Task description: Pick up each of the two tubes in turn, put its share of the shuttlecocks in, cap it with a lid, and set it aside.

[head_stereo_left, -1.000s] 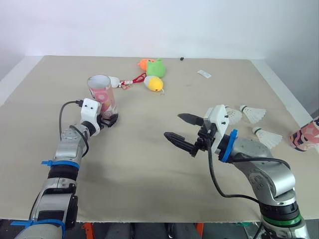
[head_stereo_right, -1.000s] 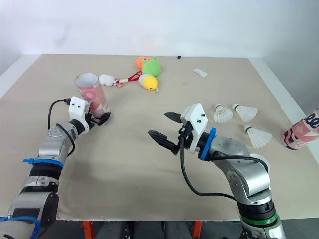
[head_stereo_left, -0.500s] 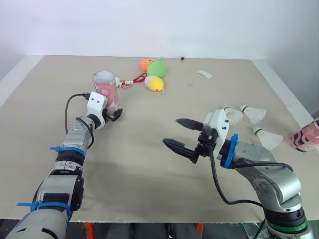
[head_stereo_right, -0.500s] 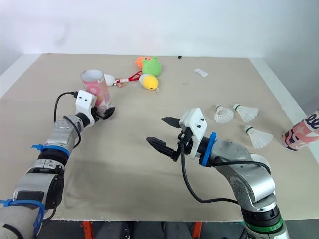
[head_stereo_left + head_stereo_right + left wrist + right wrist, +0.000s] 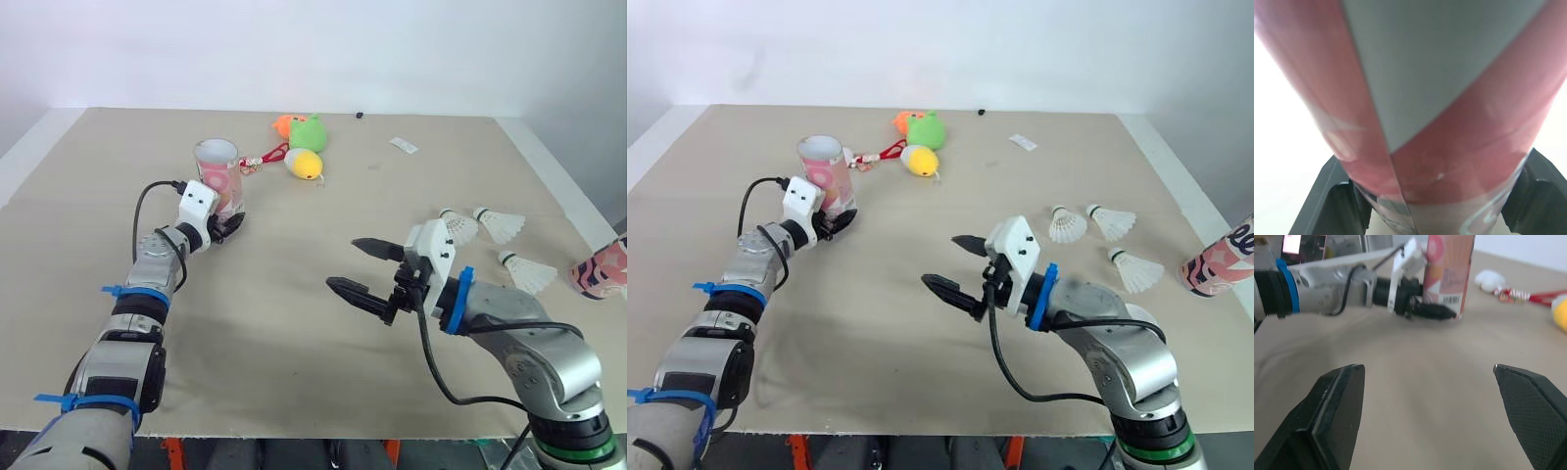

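Three shuttlecocks (image 5: 500, 224) lay on the table (image 5: 294, 352) near its right edge, just to the right of the right gripper (image 5: 343, 262) and well apart from the pink tube (image 5: 219, 174); that tube stood upright, mouth up, on the far left, its base clamped between the fingers of the left gripper (image 5: 223, 223); the right gripper hung empty, fingers spread wide, tips aimed left toward the tube and away from the shuttlecocks; the right arm was plainly nearer them; a second tube (image 5: 600, 268) lay at the right edge.
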